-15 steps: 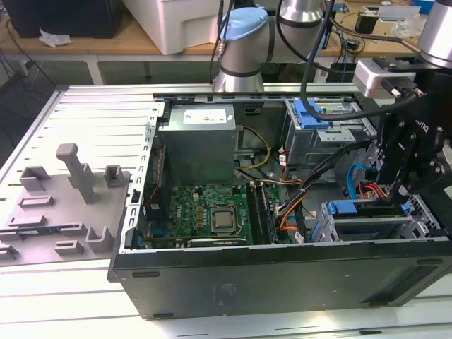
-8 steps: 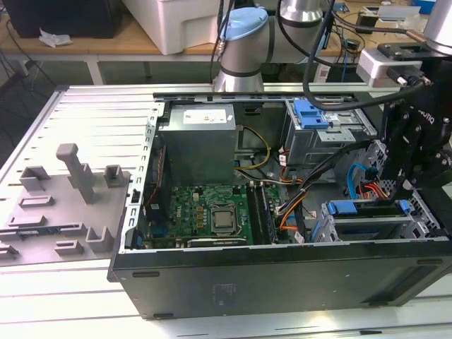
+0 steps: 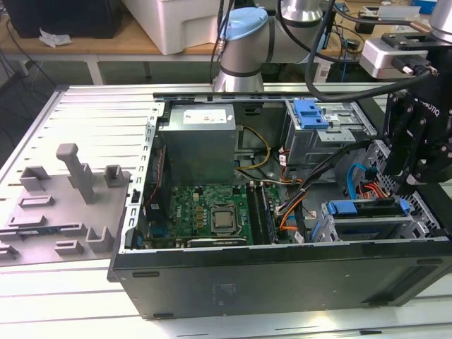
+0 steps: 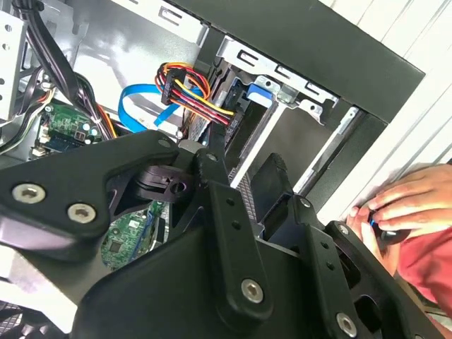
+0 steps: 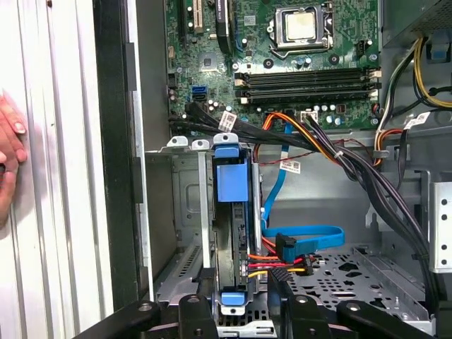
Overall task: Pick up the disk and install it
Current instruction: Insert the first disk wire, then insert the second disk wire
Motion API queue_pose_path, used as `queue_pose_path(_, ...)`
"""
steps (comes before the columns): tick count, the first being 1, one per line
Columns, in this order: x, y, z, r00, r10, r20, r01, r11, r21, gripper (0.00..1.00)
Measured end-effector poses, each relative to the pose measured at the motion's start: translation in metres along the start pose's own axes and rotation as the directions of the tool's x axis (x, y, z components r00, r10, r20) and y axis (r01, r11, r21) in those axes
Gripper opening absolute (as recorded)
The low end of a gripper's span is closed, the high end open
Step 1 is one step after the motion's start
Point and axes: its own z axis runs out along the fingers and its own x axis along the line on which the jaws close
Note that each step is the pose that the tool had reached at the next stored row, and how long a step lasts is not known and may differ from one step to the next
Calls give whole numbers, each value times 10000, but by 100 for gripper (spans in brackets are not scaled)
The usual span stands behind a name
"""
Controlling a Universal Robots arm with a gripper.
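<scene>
The disk (image 5: 231, 233) already stands on edge in the drive cage (image 3: 367, 220) at the computer case's (image 3: 282, 282) front corner, and the gripper (image 3: 404, 185) hangs just above it (whether its fingers grip cannot be told), so installing seems nearly finished.

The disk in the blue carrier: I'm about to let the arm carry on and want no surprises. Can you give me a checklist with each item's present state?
1. Silver-black hard drive in its blue plastic carrier stands on edge inside the grey metal drive cage: ok.
2. Disk pushed fully home: cannot tell.
3. Gripper lined up over the disk's end: ok.
4. Red-yellow-black cable bundle and blue flat cable clear of the disk: cannot tell, they lie close beside it.
5. Workspace free of people: not ok, a person's hand rests beside the black computer case.
</scene>
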Motion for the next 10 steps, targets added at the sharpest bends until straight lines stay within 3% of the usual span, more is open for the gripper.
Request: queue_pose_path(10,0,0,-2,10000,0,0,0,10000,0,43)
